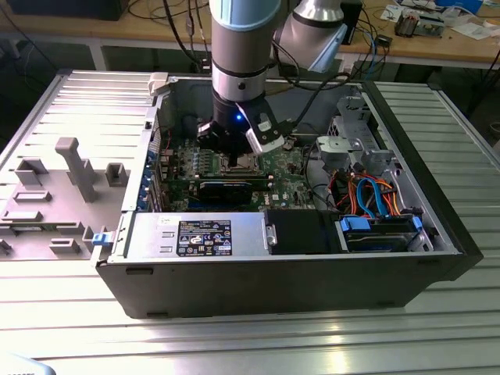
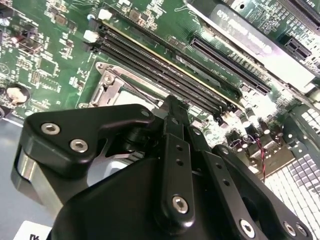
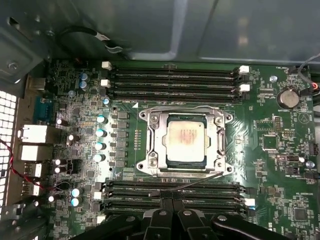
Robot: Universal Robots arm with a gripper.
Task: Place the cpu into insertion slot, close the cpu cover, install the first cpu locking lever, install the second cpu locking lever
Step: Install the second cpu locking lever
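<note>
The cpu (image 3: 185, 141) lies flat in the insertion slot (image 3: 145, 117), silvery top up. The cpu cover (image 3: 156, 145) is down over it, framing the chip. A thin wire lever (image 3: 197, 181) slants away from one edge of the socket, its end close to my gripper (image 3: 172, 201). Another wire lever (image 3: 180, 106) runs along the opposite edge. In both wrist views the two black fingers are pressed together with nothing between them, just beside the socket (image 2: 107, 87). In the exterior view my gripper (image 1: 234, 158) hangs low over the socket (image 1: 244, 163) inside the open computer case.
Long memory slots (image 3: 175, 80) flank the socket on two sides. A long black card (image 1: 226, 187) sits in front of the socket. Drive cage and orange and blue cables (image 1: 367, 195) fill the exterior view's right. Case walls (image 1: 156, 141) surround the board. A grey fixture plate (image 1: 55, 187) lies outside.
</note>
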